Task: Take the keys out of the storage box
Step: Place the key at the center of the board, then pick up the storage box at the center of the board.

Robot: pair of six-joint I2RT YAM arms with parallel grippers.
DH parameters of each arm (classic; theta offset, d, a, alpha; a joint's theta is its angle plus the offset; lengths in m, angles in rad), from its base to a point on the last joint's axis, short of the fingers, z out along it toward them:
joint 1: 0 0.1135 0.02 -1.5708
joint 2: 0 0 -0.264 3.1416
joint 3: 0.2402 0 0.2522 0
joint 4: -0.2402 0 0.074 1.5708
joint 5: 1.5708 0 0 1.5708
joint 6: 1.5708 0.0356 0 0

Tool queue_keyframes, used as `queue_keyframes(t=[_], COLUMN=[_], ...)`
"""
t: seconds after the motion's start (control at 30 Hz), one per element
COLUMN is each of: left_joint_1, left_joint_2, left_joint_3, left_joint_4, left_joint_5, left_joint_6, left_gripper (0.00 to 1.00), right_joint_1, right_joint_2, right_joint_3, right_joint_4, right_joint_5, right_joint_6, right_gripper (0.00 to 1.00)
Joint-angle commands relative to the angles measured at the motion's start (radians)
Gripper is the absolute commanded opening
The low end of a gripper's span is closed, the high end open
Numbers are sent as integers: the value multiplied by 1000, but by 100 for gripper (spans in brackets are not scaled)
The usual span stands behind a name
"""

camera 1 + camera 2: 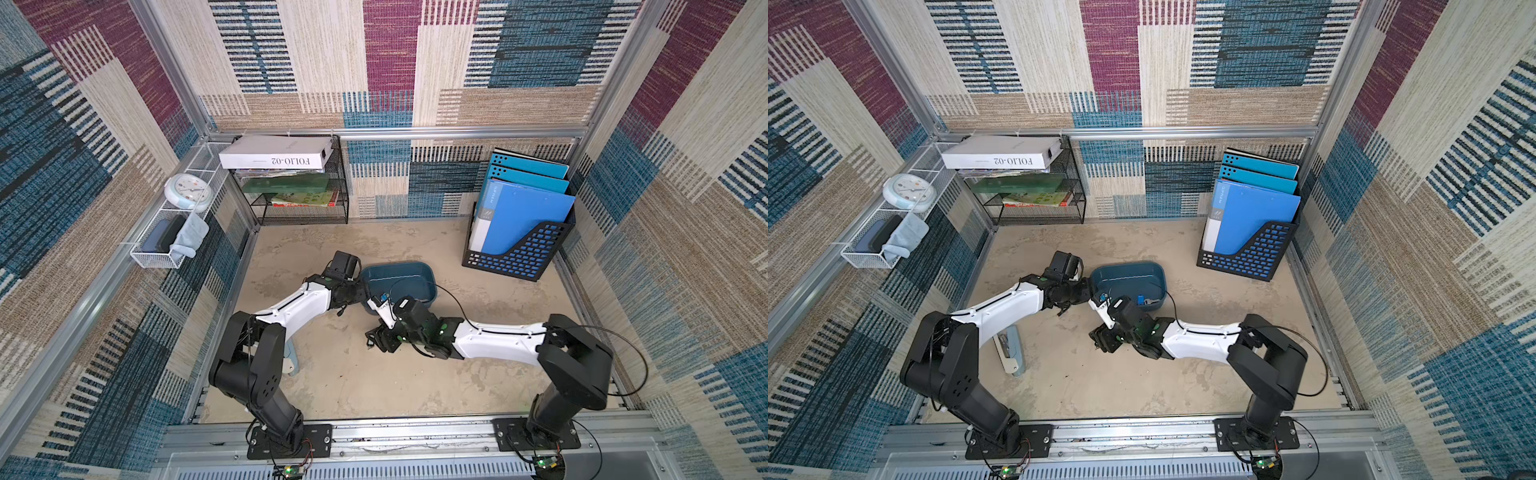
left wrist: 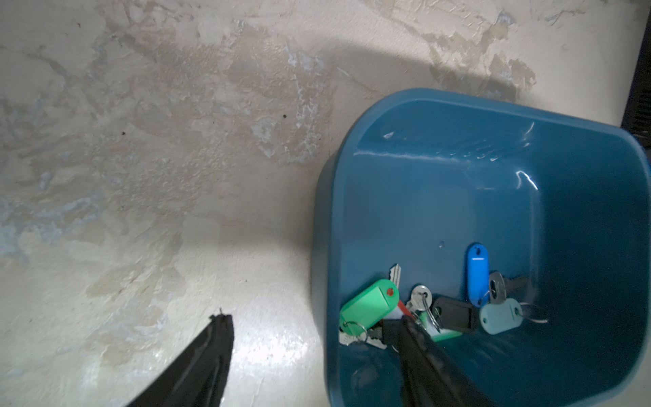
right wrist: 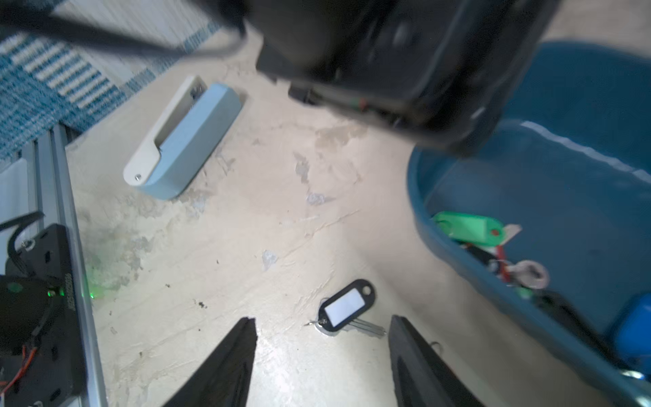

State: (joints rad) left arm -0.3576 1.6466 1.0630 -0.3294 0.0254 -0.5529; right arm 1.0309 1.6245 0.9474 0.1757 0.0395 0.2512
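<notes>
The storage box [image 2: 458,197] is a dark teal tray, seen in both top views [image 1: 399,278] [image 1: 1129,276]. Several keys lie in one corner of it: green tag [image 2: 370,308], blue tag [image 2: 477,275], black tag [image 2: 454,313], pale teal tag [image 2: 500,315]. My left gripper [image 2: 313,319] is open astride the box wall, one finger [image 2: 415,345] above the pile, one above the table outside. A key with a black tag [image 3: 347,310] lies on the table beside the box [image 3: 563,176], just ahead of my open right gripper [image 3: 323,319], untouched.
A pale blue stapler [image 1: 1009,351] lies on the table near the left arm's base. A black perforated file holder [image 1: 519,249] with blue folders stands back right, a black mesh shelf [image 1: 299,187] back left, a white wire basket [image 1: 166,232] on the left wall.
</notes>
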Motion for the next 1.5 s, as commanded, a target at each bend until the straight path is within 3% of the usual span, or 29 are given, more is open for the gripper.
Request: queue_keyframes(t=[0.0,0.1,0.23,0.57,0.67,0.93,1.1,1.27,1.47], left_joint_1=[3,2,1,-27,-58,-102,-112,-119,-146], left_joint_2=[-28,-51,-74,-269,-286,-220,-182,-137,-93], left_joint_3=[-14,-42,-69,-168,-160,-52,-3,33,51], left_joint_4=[10,50,84,145,141,85,84,67,60], left_joint_5=[32,66,108,156,165,209,243,249,243], left_joint_6=[15,20,29,136,163,188,160,130,98], left_gripper=[76,76,76,77,77,75,74,73,70], right_joint_1=[-41,-170,-300,-451,-465,-467,-466,-462,-462], right_joint_2=[-103,-153,-75,207,262,296,196,77,44], right_joint_3=[-10,-1,77,278,309,313,173,-41,-129], right_joint_4=[-120,-194,-299,-394,-386,-364,-191,166,419], right_joint_5=[210,253,289,244,176,151,174,216,254], right_joint_6=[32,87,142,167,156,175,185,141,94], right_gripper=[75,80,79,70,60,14,0,0,0])
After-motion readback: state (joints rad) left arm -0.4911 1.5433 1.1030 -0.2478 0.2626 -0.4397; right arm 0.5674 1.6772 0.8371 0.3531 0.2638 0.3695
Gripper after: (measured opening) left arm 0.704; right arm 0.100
